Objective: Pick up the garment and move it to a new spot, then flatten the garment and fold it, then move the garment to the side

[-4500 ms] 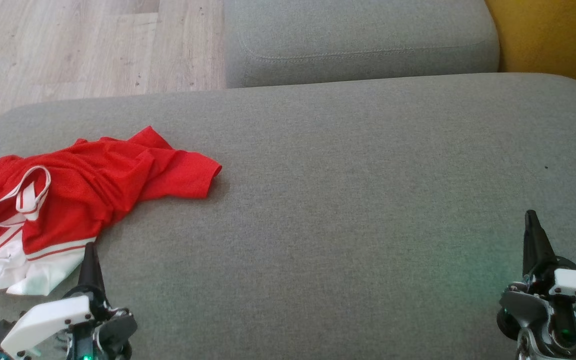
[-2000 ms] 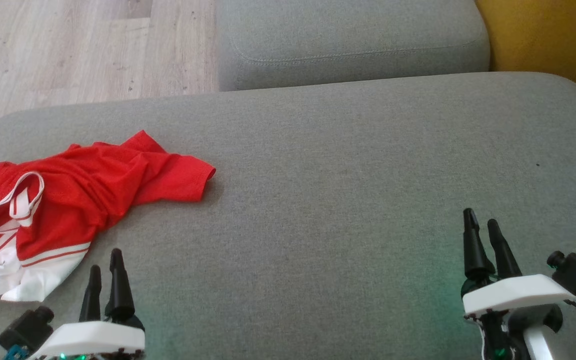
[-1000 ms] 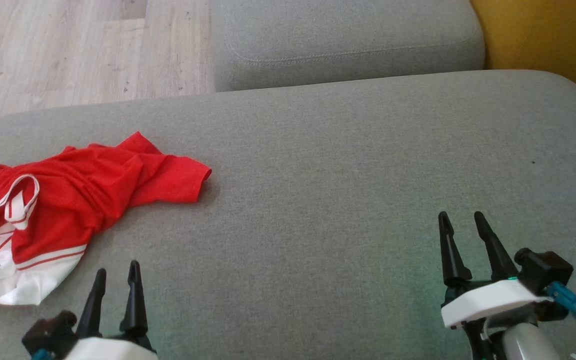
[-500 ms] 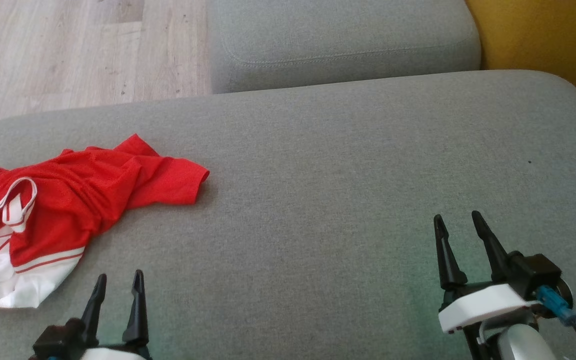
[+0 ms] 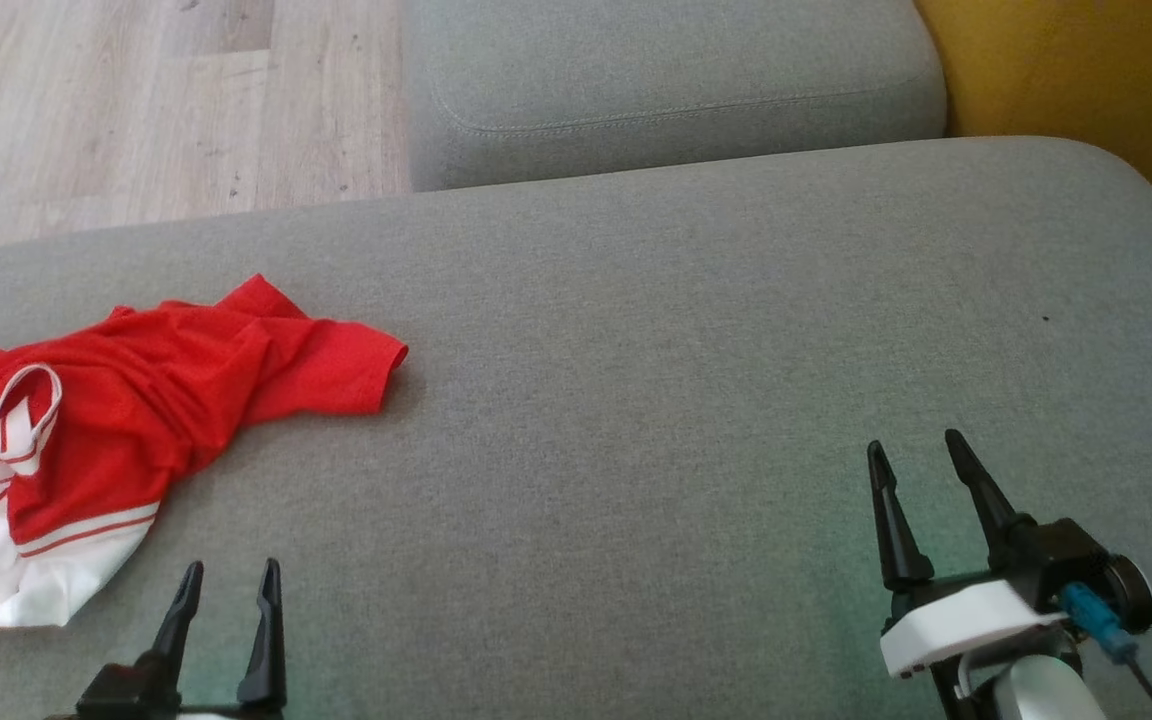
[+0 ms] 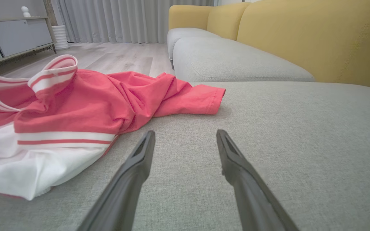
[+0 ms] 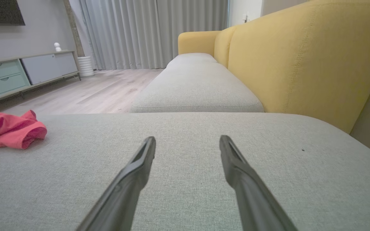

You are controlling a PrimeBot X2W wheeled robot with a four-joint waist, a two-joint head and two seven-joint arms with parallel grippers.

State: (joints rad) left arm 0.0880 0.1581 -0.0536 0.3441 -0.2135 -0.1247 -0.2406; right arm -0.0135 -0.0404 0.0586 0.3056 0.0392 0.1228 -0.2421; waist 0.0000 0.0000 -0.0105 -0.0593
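Note:
A crumpled red garment with white striped trim lies at the left end of the grey seat cushion. In the left wrist view the garment spreads to the left of and beyond my fingers. My left gripper stands open near the cushion's front edge, just right of the garment's white hem, touching nothing. Far to the right, my right gripper is open and empty over bare cushion. The right wrist view catches a red sleeve of the garment at its far left.
A second grey cushion adjoins the far side. The yellow sofa back rises at the right. Wooden floor lies past the cushion's left end, with a low cabinet and curtains across the room.
The head camera has drifted, shifting the scene left. My left gripper has sunk lower in view, and both grippers have turned so their two fingers show spread apart. The garment has not moved.

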